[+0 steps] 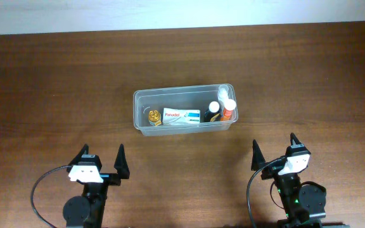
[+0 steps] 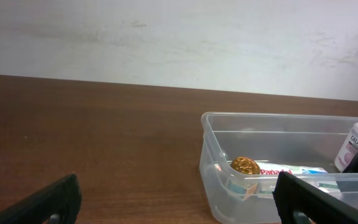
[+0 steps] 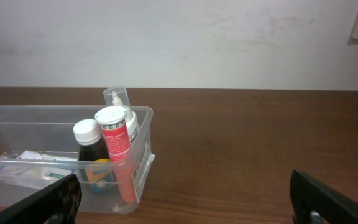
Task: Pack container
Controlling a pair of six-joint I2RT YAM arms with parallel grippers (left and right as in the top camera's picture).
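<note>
Dark wood worktop [image 1: 56,82]. Container [image 1: 170,90] holds box [image 1: 181,116], bottles [image 1: 228,111]; seemingly nothing loose. My left gripper [image 1: 102,155], right gripper [image 1: 274,147] wide, empty: keep clear of rim.

Both arms: mostly black. The left gripper [image 1: 102,154] carries two black, tapered fingers [image 1: 120,158] on a black crossbar, with a white housing [image 1: 84,170] mounted behind. The right gripper [image 1: 274,144] is of identical build. Rounded black base joints. A thin black cable [image 1: 35,190] loops beside each arm. Small green specks [image 1: 294,201] on the right arm, possibly indicator lights.
</note>
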